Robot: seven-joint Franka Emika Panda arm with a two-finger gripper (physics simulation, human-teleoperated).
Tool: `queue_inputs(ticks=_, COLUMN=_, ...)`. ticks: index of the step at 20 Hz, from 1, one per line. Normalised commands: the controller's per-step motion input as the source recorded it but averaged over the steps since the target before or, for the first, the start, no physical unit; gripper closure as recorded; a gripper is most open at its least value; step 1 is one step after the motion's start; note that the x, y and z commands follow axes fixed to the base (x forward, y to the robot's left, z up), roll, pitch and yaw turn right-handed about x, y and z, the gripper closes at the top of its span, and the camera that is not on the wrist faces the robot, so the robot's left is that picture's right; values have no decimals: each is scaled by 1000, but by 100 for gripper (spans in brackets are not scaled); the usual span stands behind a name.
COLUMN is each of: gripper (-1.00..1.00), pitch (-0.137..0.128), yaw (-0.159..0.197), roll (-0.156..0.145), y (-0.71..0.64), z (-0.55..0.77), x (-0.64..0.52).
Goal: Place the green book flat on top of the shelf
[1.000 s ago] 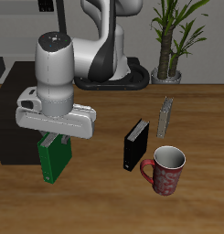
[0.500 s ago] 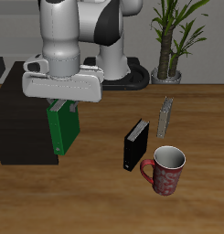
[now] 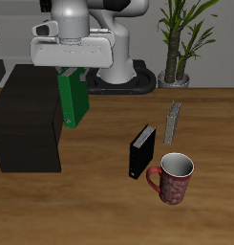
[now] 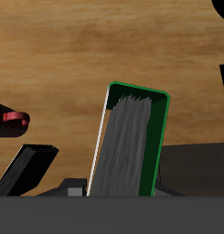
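Note:
The green book [image 3: 74, 98] hangs upright in the air, and my gripper [image 3: 71, 71] is shut on its top edge. It is lifted well above the table, beside the edge of the dark boxy shelf [image 3: 23, 120], with its lower end well below the shelf's flat top. In the wrist view the green book [image 4: 132, 142] shows its grey page edges and green cover, reaching away from the fingers. A corner of the shelf [image 4: 191, 164] lies beside it there.
A black book [image 3: 142, 151] stands upright on the table. A red mug [image 3: 172, 178] sits next to it, nearer the front edge. A small grey book [image 3: 171, 122] stands behind them. A potted plant [image 3: 178, 38] is at the back.
My gripper has risen and moved back with the green book, from near table height to above the level of the shelf's top. The other objects have not moved.

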Motion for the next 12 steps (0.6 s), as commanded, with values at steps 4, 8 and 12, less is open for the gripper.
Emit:
queue_inputs(ticks=4, gripper=100, pitch=-8, yaw=15, roll=22, y=112, z=231, x=-467)
queue_inputs(ticks=8, gripper=100, pitch=6, yaw=16, roll=-6, y=-6, z=74, x=-316)
queue_inputs(ticks=12, gripper=100, pitch=12, yaw=23, roll=1, y=24, z=7, x=-370)
